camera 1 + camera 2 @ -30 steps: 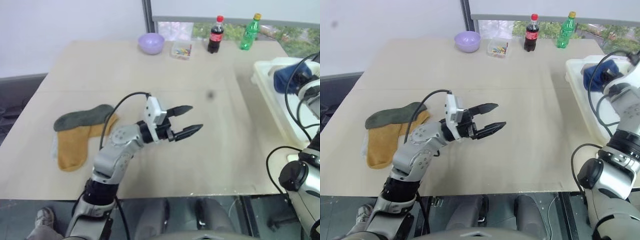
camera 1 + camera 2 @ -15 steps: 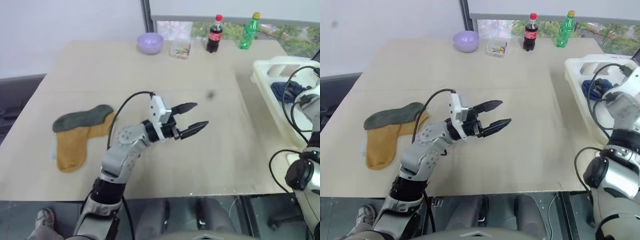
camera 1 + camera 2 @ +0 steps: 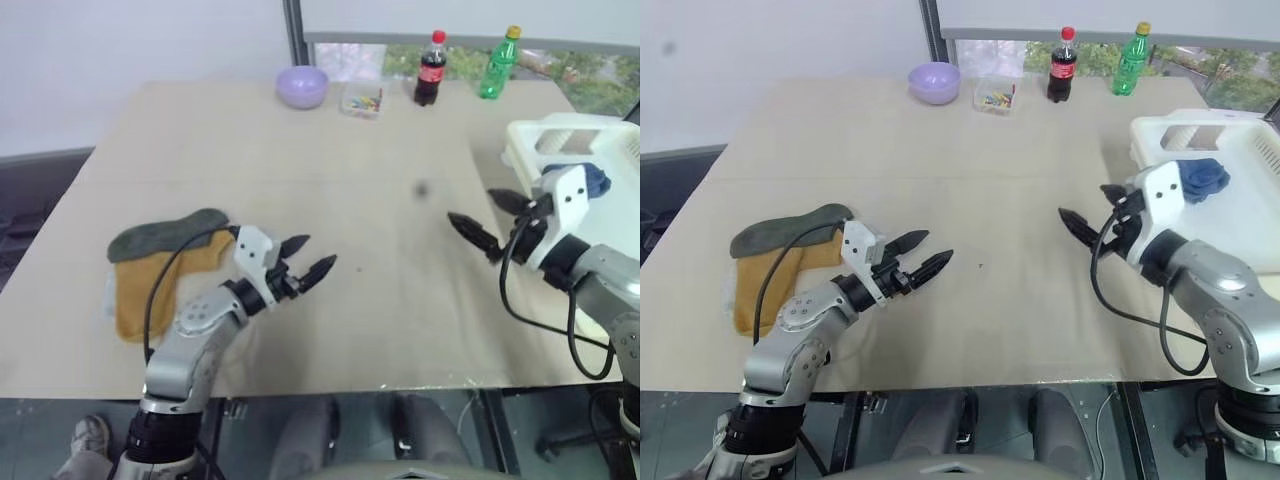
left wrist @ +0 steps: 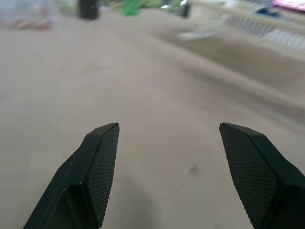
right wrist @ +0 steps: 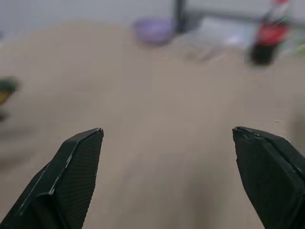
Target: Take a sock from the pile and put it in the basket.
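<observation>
Left hand: spread, empty; should dip onto the pile by the worktop's left edge.
Right hand: spread, empty, near the basket.

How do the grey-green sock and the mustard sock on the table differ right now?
The grey-green sock is dark and lies on top, farther from the robot; the mustard sock is orange and partly covered by it, reaching nearer the table edge. Both lie flat, untouched, on the robot's left.
</observation>
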Controlling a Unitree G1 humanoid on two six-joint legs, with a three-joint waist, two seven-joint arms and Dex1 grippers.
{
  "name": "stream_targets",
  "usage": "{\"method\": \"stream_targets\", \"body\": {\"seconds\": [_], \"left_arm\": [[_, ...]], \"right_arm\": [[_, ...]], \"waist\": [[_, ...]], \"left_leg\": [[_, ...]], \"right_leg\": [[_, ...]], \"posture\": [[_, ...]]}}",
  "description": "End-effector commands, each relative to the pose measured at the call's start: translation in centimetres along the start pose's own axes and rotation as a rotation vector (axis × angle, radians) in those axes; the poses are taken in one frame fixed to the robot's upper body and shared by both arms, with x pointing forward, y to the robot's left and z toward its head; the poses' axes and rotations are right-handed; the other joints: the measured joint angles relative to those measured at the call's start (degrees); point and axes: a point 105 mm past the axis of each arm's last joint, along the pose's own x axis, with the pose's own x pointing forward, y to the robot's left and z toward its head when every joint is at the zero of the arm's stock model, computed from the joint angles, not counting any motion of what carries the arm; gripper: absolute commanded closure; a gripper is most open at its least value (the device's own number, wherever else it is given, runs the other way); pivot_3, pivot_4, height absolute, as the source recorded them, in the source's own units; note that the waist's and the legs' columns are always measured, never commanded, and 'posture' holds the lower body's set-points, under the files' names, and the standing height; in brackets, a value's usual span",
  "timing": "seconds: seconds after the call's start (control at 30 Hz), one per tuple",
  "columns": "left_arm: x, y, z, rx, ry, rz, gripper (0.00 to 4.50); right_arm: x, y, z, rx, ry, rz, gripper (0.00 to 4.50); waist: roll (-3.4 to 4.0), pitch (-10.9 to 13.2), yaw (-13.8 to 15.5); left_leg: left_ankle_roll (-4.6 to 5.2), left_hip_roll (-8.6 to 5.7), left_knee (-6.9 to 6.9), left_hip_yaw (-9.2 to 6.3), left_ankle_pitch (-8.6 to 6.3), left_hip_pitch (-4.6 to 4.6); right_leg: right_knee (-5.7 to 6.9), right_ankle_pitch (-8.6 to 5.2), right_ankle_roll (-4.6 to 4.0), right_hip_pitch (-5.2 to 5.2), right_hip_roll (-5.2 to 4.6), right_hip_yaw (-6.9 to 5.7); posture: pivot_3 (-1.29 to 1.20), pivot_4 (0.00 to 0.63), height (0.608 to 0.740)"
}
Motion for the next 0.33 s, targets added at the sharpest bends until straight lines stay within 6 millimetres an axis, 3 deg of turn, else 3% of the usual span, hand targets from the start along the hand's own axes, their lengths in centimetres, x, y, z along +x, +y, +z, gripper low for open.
{"method": "stream_targets", "body": {"seconds": [0.03, 0.07, 0.13, 0.33], "left_arm": [[-3.8, -0.3, 1.0, 0.034, 0.007, 0.049, 0.91], [-4.9, -0.4, 0.8, 0.022, 0.026, 0.056, 0.41], [-6.5, -0.5, 0.5, 0.018, 0.067, 0.069, 0.06], [-8.6, -0.4, 0.2, 0.024, 0.136, 0.092, 0.06]], "right_arm": [[-1.9, 3.1, -3.4, -0.095, 0.106, 0.128, 0.08], [-2.5, 3.5, -4.4, -0.091, 0.136, 0.147, 0.00], [-3.5, 3.7, -5.4, -0.118, 0.166, 0.159, 0.00], [-4.3, 3.8, -6.1, -0.138, 0.174, 0.160, 0.00]], "waist": [[-0.29, -0.2, 0.0], [-0.33, -0.2, 0.0], [-0.15, -0.1, 0.0], [-0.15, -0.1, 0.1]], "left_leg": [[-0.01, 0.02, -0.05, -0.03, -0.01, 0.01], [-0.01, 0.05, -0.09, -0.08, -0.03, 0.05], [-0.03, 0.12, -0.11, -0.14, -0.04, -0.01], [-0.04, 0.14, 0.04, -0.11, -0.01, 0.13]], "right_leg": [[-0.05, -0.02, -0.01, 0.02, -0.02, -0.01], [-0.08, -0.04, 0.00, 0.08, -0.02, -0.03], [-0.10, -0.10, -0.10, 0.01, -0.03, 0.02], [-0.05, -0.31, 0.04, 0.11, -0.32, -0.18]], "posture": [[0.00, 0.150, 0.740], [0.00, 0.150, 0.740], [0.00, 0.150, 0.740], [0.00, 0.150, 0.740]]}}
